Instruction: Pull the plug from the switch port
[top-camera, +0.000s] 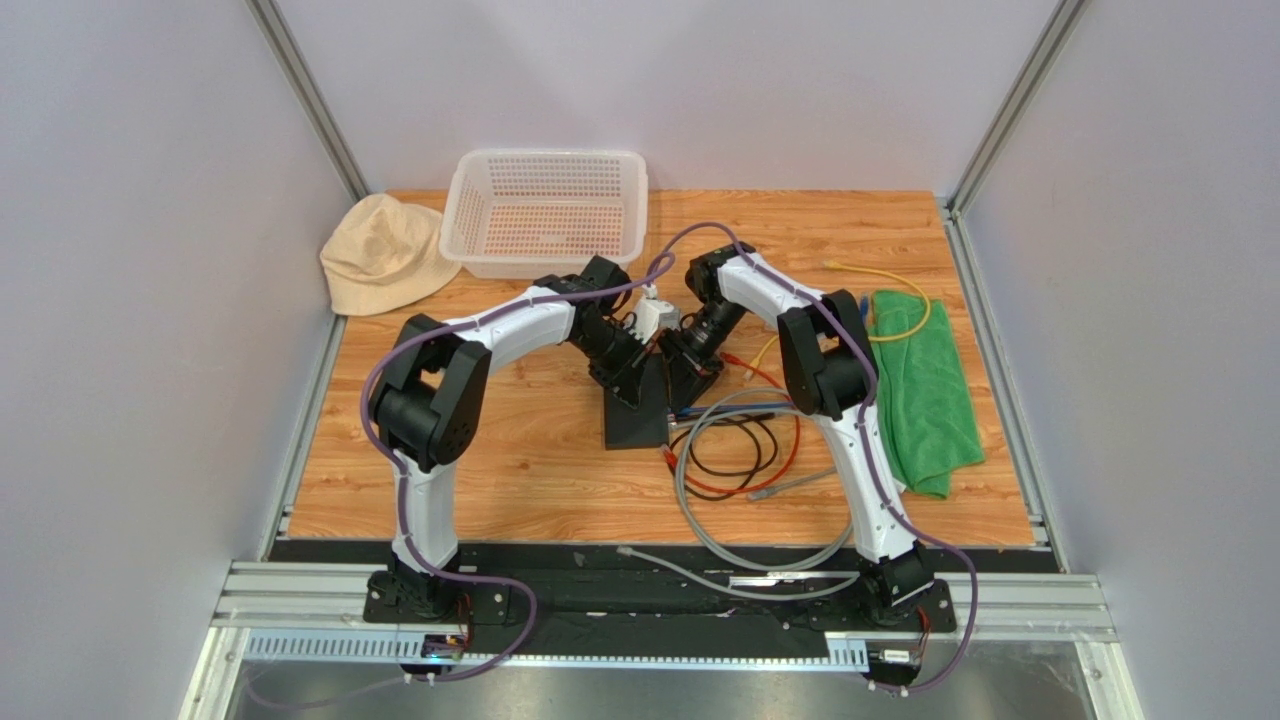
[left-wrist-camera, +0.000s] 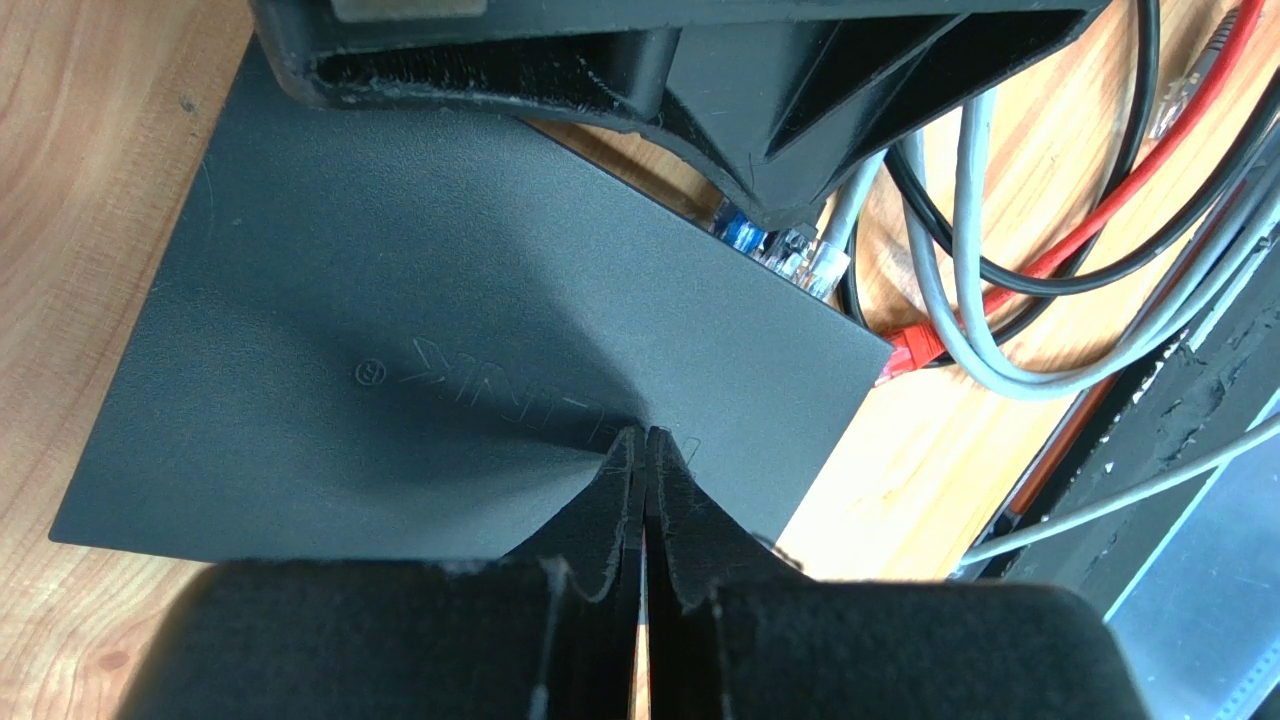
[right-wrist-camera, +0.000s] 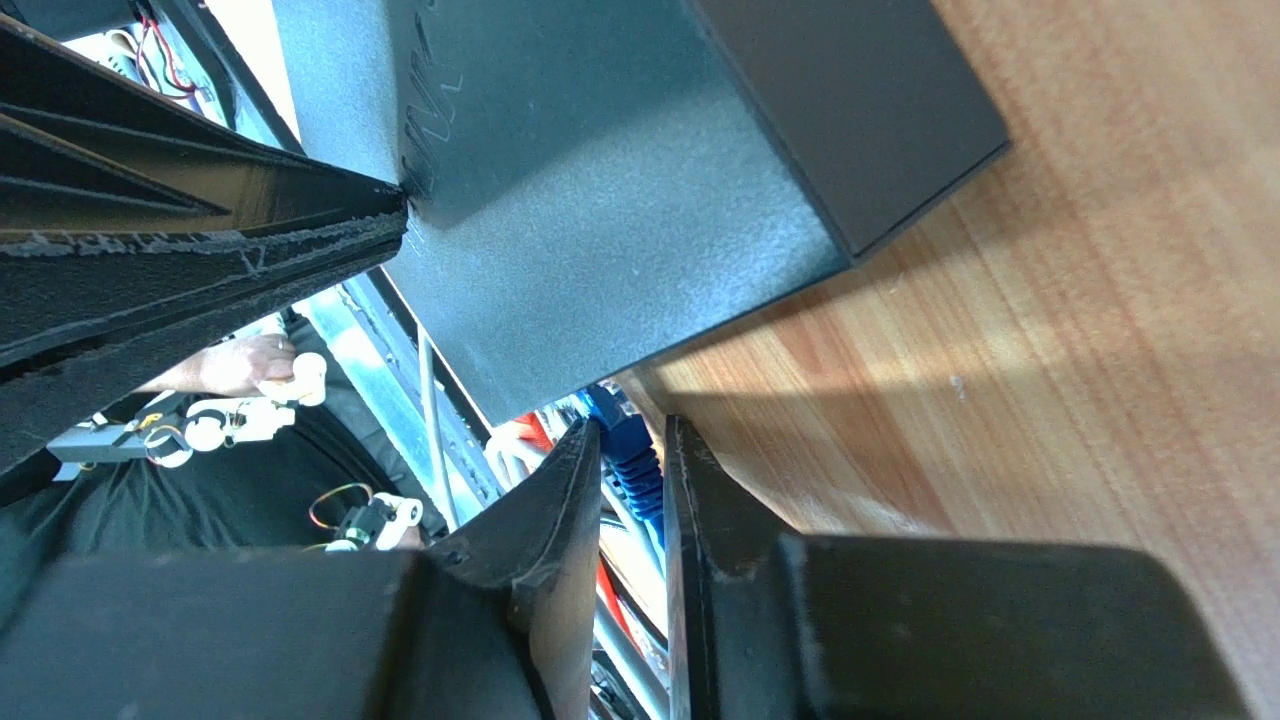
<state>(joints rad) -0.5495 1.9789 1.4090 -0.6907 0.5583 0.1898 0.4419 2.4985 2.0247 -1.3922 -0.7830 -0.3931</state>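
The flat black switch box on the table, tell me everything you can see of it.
The matte-black flat rectangular switch looks plastic, with an embossed logo on top. It lies flat on the wooden table. The shut left gripper presses its tips on the top face. A blue plug and a clear plug sit at one long edge; the right gripper flanks the blue one, grip unclear.

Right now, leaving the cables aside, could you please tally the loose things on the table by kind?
Hat: 1
Basket: 1
Green cloth: 1
Switch: 1
Total: 4
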